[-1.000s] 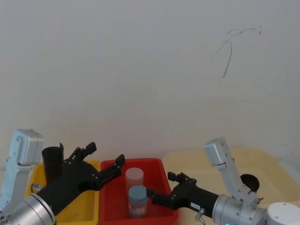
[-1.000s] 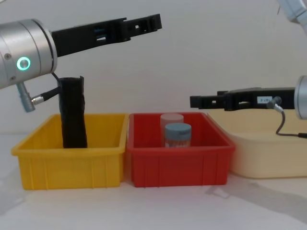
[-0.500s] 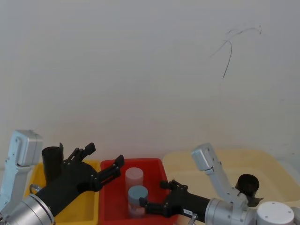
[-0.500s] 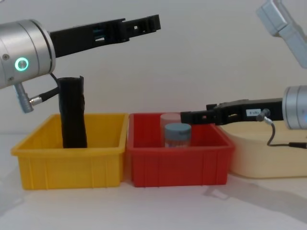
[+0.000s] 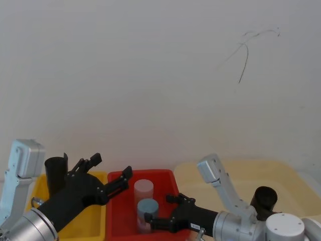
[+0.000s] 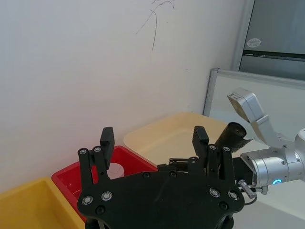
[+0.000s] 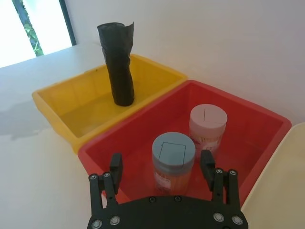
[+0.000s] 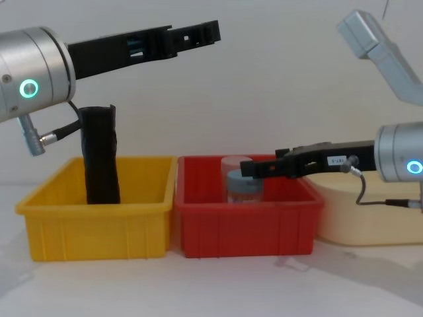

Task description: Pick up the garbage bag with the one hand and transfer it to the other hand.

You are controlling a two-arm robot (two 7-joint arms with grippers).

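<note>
Black-fingered and spread wide with nothing held, the right gripper (image 7: 162, 168) hangs low over the red bin (image 8: 248, 228), just short of the blue-lidded jar (image 7: 174, 156) and pink-lidded jar (image 7: 208, 125), while the left gripper (image 8: 198, 32) hangs open and empty, high above the bins. Judged stage: approach before pick-up, since the garbage bag (image 8: 100, 155) stands ungrasped, upright in the yellow bin (image 8: 92, 224). The next move calls for a gripper to close around the roll's upper part; its base is hidden behind the bin wall in the chest view.
</note>
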